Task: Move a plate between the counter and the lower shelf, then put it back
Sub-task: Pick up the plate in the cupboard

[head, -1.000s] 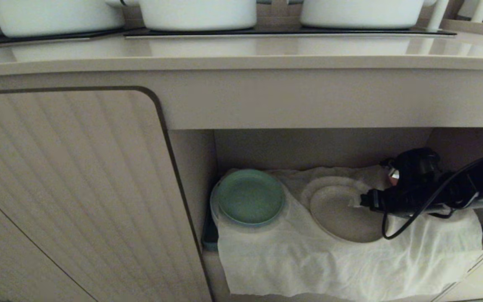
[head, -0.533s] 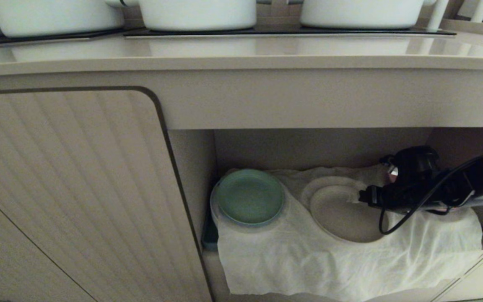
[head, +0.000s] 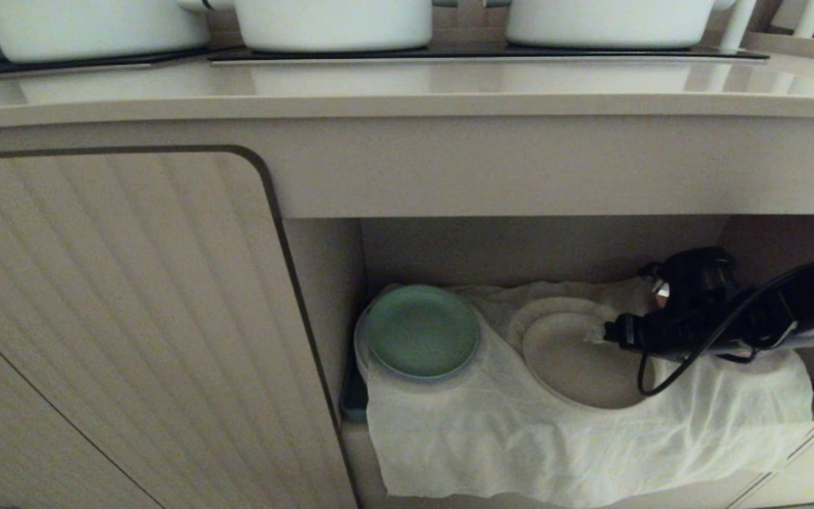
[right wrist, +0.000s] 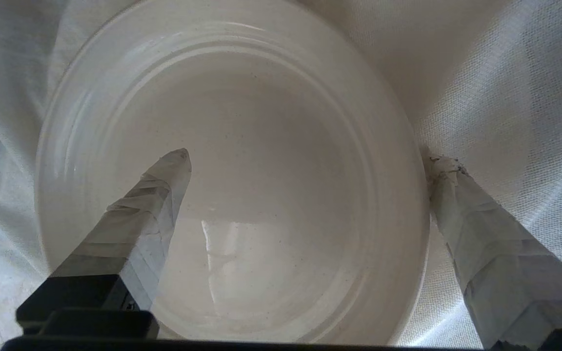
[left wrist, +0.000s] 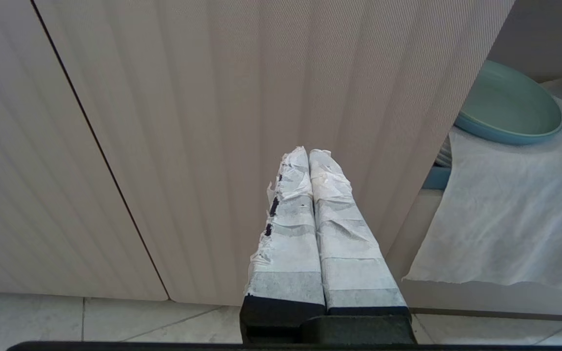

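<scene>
Right hand [head: 601, 332] reaches into the lower shelf [head: 541, 247] with its fingers spread wide, straddling the rim of the plate [head: 576, 364]: one finger [right wrist: 164, 190] over the plate's inside, the other [right wrist: 456, 195] outside the rim against the white cloth [head: 520, 438]. Nothing is gripped yet. The plate sits on the cloth on a round mound, apparently a bit tilted, though that is hard to tell from the head view. To do this step well, probably slide in so the rim sits deep between the fingers, then close without snagging the cloth on the outer finger; a shallow pinch could let the plate slip. Lift slightly before pulling out, since the underside of the counter [head: 407, 92] hangs above the opening. Green plate [head: 421, 332] sits well apart to the side, not in the way. White pots [head: 333, 21] stand on the counter at the back, so a set-down needs the bare front strip. Left hand [left wrist: 310, 161] is pressed closed and empty, parked by the ribbed cabinet door [head: 110, 318].
</scene>
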